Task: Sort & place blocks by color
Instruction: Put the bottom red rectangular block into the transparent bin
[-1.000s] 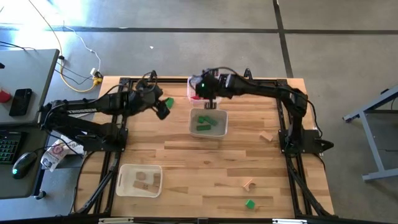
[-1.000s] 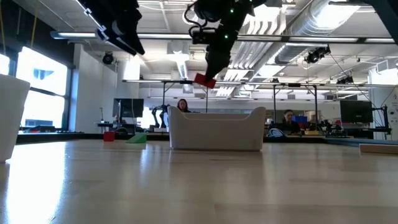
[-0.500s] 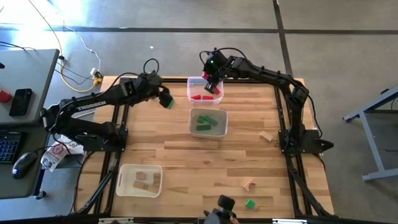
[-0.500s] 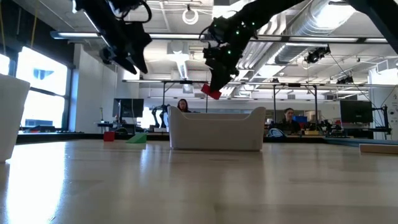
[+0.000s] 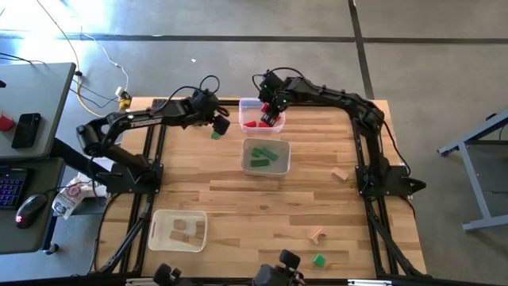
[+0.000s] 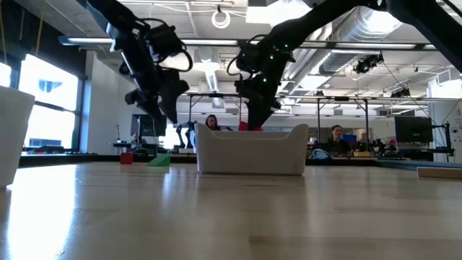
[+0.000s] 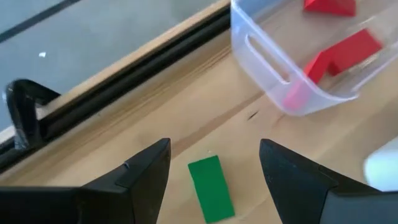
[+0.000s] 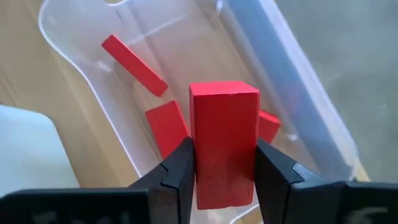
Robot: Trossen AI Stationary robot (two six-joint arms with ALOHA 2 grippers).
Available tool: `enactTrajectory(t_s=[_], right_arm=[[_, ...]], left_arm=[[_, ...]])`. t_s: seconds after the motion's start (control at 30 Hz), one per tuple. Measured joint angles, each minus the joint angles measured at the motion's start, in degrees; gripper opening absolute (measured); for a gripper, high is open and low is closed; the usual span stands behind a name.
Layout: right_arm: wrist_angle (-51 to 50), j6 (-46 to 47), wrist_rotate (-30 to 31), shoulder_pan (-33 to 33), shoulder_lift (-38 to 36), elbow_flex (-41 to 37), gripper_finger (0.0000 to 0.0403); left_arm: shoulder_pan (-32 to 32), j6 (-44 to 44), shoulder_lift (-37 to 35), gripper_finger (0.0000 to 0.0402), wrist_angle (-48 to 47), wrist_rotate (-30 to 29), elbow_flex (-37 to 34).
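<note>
My right gripper hangs over the clear tray at the table's far edge, shut on a red block. Three more red blocks lie in that tray. In the low view the held block shows just above the rim of the white tray in front. My left gripper is open above a green bar, which lies flat on the wood left of the clear tray. The bar sits between the two fingers, and they do not touch it. My right gripper pinches the red block by its two opposite long sides, between both fingers. The fingers come from above and point down into the clear tray. The block is lifted clear and stands upright in the hold, with its end face toward the tray floor.
A white tray with green blocks stands mid-table. Another white tray with light wood blocks stands near the left front corner. Loose wood blocks and a green cube lie on the right half. People sit in the room beyond.
My right gripper has carried the red block from over the green tray's far edge toward the table's far edge, then down into the clear tray. My left gripper has moved right and down, to just above the green bar.
</note>
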Motion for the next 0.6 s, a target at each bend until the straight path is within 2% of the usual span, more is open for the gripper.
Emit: enactTrajectory(t_s=[0.43,0.6], right_arm=[[-0.69,-0.1,0.16,0.14,2.44,-0.02,0.0111],[-0.66,-0.67,2.75,0.88,2.44,-0.02,0.0147]], left_arm=[[0.25,-4.89,6.88,0.0234,1.23,1.02,0.0],[0.25,-8.59,6.9,0.0234,1.14,1.5,0.0]])
